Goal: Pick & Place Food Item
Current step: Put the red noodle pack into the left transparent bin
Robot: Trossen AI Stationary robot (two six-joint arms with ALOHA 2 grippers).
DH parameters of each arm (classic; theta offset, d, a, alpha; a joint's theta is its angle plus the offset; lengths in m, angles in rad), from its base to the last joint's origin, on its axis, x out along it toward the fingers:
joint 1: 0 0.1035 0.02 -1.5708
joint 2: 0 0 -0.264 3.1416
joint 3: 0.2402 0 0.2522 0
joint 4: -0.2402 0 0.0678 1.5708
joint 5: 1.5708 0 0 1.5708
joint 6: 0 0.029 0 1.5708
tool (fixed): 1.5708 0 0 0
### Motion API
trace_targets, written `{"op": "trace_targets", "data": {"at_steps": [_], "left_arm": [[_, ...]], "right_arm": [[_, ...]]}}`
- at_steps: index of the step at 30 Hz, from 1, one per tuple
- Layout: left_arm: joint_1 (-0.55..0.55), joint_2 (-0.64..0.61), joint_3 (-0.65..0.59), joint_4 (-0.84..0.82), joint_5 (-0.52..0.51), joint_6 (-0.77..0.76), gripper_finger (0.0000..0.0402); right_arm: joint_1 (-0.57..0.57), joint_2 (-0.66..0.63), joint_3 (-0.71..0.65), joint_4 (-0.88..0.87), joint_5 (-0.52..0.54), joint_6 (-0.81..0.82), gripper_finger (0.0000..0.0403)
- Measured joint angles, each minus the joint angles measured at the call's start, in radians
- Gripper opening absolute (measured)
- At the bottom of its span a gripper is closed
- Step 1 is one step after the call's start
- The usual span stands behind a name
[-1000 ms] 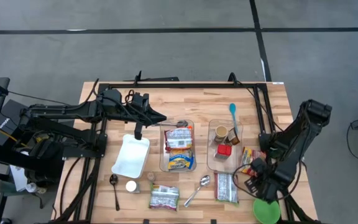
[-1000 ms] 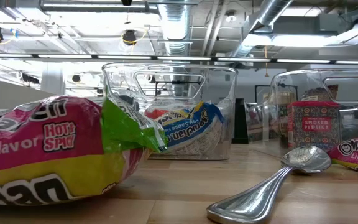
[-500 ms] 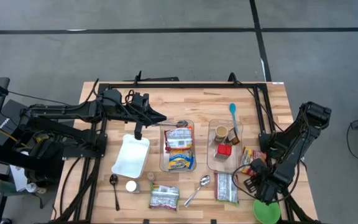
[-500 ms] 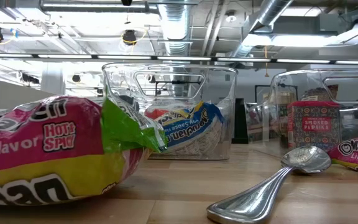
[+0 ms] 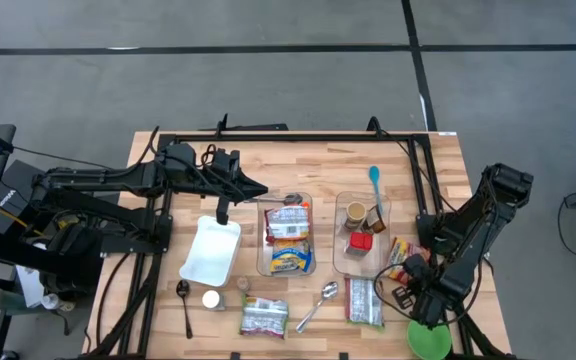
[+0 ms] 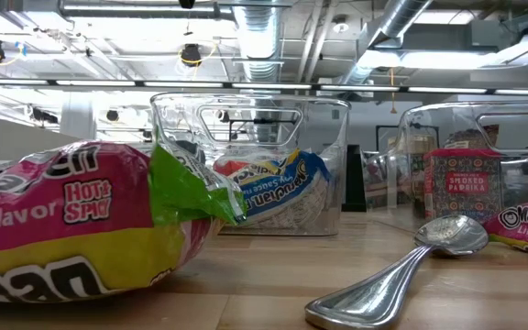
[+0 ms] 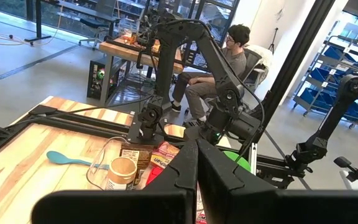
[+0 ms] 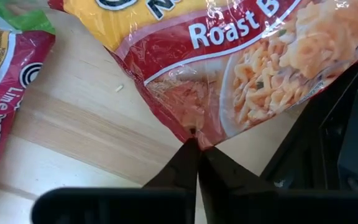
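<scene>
At the table's left, our left gripper [image 5: 260,190] waits clenched and empty above the white tray [image 5: 211,250]. Moving right, past the two clear bins, our right gripper [image 8: 194,146] has just snapped closed from half open, pinching the corner of the roast-beef noodle packet [image 8: 241,68] lying by the table's right edge. We judge the grasp made; lifting comes next.

From the table's centre [image 5: 323,180], you find two clear bins: one [image 5: 288,240] just at 7 o'clock holding noodle packets; the other [image 5: 362,232] at 3 o'clock holding a cup; a tray [image 5: 211,250] lies at 8 o'clock; a spoon [image 5: 317,305] at 6 o'clock.
</scene>
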Motion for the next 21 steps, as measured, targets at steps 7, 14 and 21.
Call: {"op": "trace_targets", "data": {"at_steps": [7, 14, 21], "left_arm": [[0.0, 0.0, 0.0, 0.0, 0.0, 0.0, 0.0], [0.0, 0.0, 0.0, 0.0, 0.0, 0.0, 0.0], [0.0, 0.0, 0.0, 0.0, 0.0, 0.0, 0.0]], "right_arm": [[0.001, -0.028, 0.046, -0.021, -0.023, -0.037, 0.0002], [0.002, -0.065, 0.174, -0.1, -0.023, -0.075, 0.0001], [0.002, -0.068, 0.357, -0.246, -0.006, -0.115, 0.0]]}}
